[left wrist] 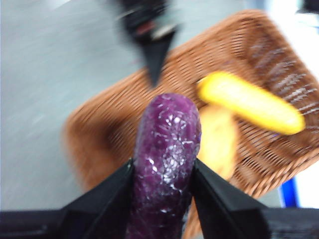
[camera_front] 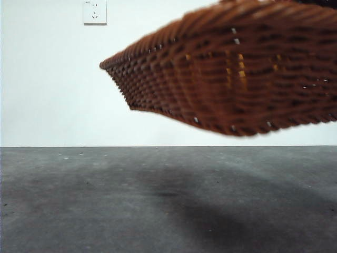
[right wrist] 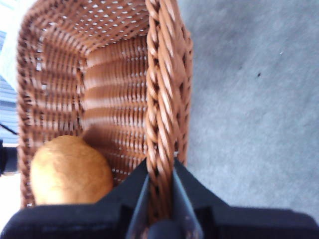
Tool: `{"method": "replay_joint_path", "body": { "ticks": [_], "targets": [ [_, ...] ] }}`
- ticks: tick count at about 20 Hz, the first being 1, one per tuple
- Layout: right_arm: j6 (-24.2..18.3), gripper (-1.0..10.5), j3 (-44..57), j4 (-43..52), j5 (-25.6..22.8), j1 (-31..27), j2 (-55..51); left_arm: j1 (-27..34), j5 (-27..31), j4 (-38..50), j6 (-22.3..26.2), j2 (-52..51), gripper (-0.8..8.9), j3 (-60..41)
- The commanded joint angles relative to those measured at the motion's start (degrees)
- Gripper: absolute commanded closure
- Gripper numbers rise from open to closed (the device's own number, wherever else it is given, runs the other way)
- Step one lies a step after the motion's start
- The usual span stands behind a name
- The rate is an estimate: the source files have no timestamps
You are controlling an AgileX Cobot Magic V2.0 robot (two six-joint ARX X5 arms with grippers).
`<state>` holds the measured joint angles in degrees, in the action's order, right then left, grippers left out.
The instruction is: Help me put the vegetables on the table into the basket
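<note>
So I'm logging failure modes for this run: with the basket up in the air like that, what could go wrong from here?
The basket hangs tilted above the table, held only by the right gripper pinching its braided rim, so it may slip or tip further. Then the yellow vegetable and the potato-like one could roll out. The left gripper holds the eggplant over the basket; released onto a slanted basket, it might bounce out.
</note>
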<state>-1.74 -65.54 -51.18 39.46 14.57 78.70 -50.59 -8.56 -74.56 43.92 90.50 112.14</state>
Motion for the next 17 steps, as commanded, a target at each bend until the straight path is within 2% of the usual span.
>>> {"method": "replay_joint_path", "body": {
  "ticks": [1,5,10,14,15,17],
  "targets": [
    [-1.01,9.6,0.26,-0.20,1.38,1.25,0.33,-3.52,2.86,0.70,1.60,3.26,8.19,-0.42],
    [-1.14,9.6,0.26,0.13,1.49,3.50,0.33,-5.29,3.67,0.76,1.73,9.84,8.19,-0.42],
    [-2.64,9.6,0.26,0.55,1.55,3.48,0.33,-5.49,3.30,0.72,1.70,17.03,8.19,-0.42],
    [-3.04,9.6,0.26,1.60,1.53,3.48,0.33,-5.11,0.59,0.90,0.28,20.11,8.12,-0.42],
    [-3.04,9.6,0.26,1.60,1.53,3.45,0.33,-4.76,0.24,0.92,-0.90,20.20,7.89,-0.42],
    [-3.02,9.6,0.26,1.53,1.53,3.45,0.33,-3.85,-0.83,0.92,-2.25,20.15,4.66,-0.42]
  ]
}}
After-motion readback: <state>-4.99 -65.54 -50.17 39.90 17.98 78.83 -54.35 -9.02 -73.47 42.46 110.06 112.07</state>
